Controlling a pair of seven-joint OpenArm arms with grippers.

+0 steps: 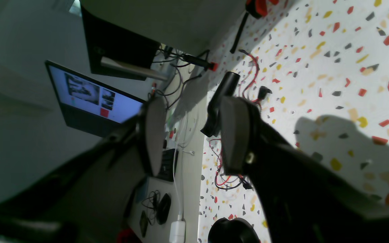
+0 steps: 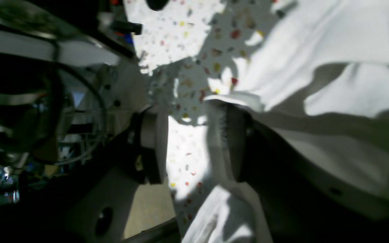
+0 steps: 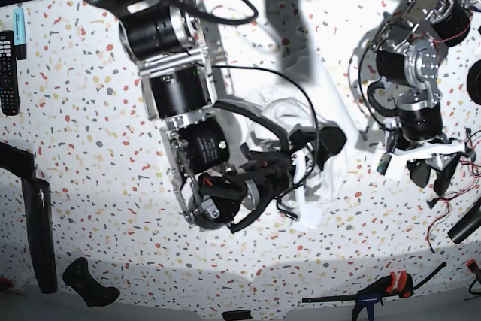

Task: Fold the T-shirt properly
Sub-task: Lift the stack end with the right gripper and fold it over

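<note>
We are mid-fold: our right gripper point(image 2: 194, 141) hangs over the T-shirt point(image 2: 316, 67) bunched at the table's point(image 3: 90, 148) middle, jaws apparently parted, cloth draped on one finger. Left gripper point(image 1: 194, 135) gapes empty. Next, regrip an edge.

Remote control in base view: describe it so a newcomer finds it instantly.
Start at the speckled tabletop and go to its far left edge. The remote control lies there, a slim black bar with rows of small buttons, next to a light blue marker.
</note>
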